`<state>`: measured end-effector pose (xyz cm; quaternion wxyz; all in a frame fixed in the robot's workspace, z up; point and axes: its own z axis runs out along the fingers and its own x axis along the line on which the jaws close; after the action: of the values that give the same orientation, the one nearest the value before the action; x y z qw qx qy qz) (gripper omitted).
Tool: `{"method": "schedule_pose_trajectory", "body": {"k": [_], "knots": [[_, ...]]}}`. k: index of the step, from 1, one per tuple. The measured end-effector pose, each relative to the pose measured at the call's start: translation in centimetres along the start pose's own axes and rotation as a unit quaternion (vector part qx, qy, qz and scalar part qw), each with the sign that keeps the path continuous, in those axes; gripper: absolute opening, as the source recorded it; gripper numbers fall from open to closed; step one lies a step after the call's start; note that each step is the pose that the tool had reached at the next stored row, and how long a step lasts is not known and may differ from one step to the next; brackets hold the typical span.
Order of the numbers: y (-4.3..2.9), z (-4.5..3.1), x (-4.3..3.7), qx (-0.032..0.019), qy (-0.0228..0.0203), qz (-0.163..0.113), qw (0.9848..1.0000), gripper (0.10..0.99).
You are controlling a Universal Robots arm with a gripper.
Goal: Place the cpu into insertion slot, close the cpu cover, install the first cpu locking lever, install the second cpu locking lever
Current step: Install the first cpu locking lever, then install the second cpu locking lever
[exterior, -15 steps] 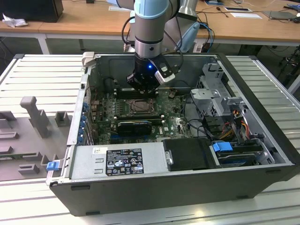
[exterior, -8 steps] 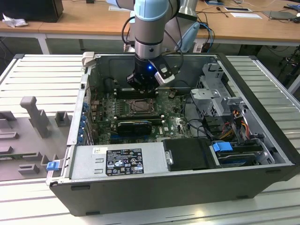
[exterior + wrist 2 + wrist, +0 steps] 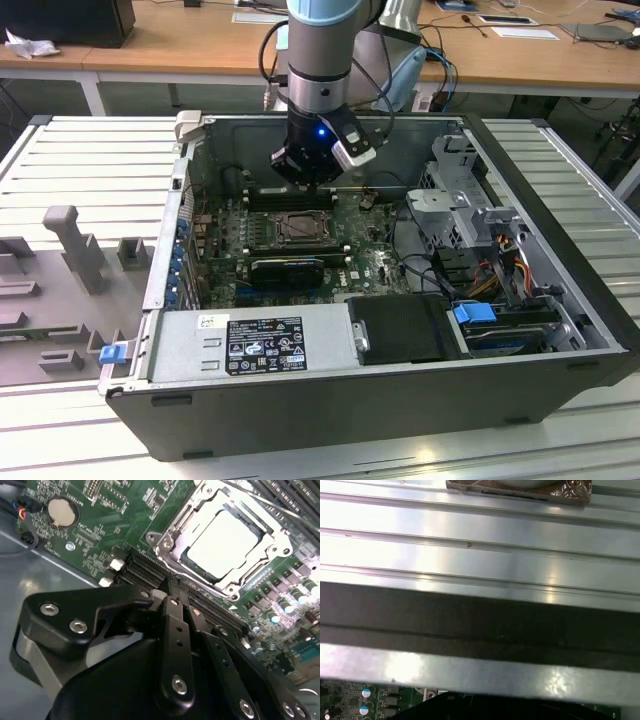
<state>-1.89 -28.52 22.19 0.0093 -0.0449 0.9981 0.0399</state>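
Exterior view: your hand (image 3: 303,183) is hovering inside the open computer case (image 3: 400,380), just above the motherboard (image 3: 365,262) and the socket. In the second wrist view the cpu (image 3: 225,535) is sitting in the socket, with the cpu cover (image 3: 172,545) lying down around it as a silvery frame. The hand's black linkage is filling the foreground there; you cannot tell how wide it is standing, and nothing is showing in it.
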Motion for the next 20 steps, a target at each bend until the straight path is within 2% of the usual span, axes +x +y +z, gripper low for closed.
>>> {"method": "schedule_pose_trajectory", "body": {"k": [10, 12, 20], "knots": [[-0.53, -0.05, 0.05, 0.0000, 0.0000, 0.000, 1.0000, 0.106], [-0.53, -0.40, 0.04, 0.0001, 0.0000, 0.000, 1.0000, 0.106], [-0.95, -0.44, 0.08, 0.0000, 0.0000, 0.000, 1.0000, 0.106]]}}
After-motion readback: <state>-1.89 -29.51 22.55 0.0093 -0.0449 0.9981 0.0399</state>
